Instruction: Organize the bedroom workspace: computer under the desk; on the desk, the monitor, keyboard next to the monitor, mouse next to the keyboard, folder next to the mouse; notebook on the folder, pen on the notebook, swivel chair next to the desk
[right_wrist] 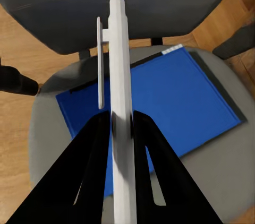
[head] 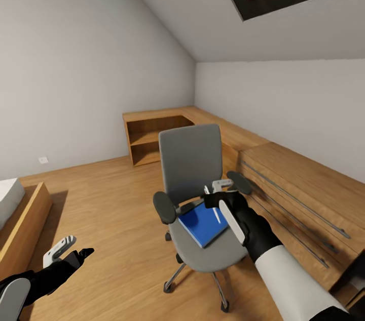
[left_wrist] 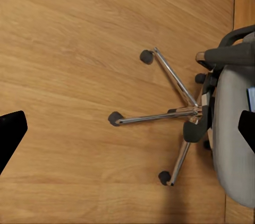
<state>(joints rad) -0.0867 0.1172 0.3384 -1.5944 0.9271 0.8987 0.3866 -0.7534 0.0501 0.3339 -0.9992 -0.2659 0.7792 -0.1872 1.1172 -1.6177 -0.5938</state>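
The grey swivel chair stands on the wood floor, facing me. A bright-blue folder lies flat on its seat. My right gripper hovers just above the folder and is shut on the white pen. In the right wrist view the pen sticks out between the fingers over the folder. My left gripper hangs open and low, left of the chair, above its chrome base. The desk, monitor, keyboard, mouse, computer and notebook are out of view.
Low light-wood cabinets run along the right wall, close behind the chair's right armrest. An open shelf unit fills the far corner. A bed frame sits at the left edge. Bare floor lies between the bed and the chair.
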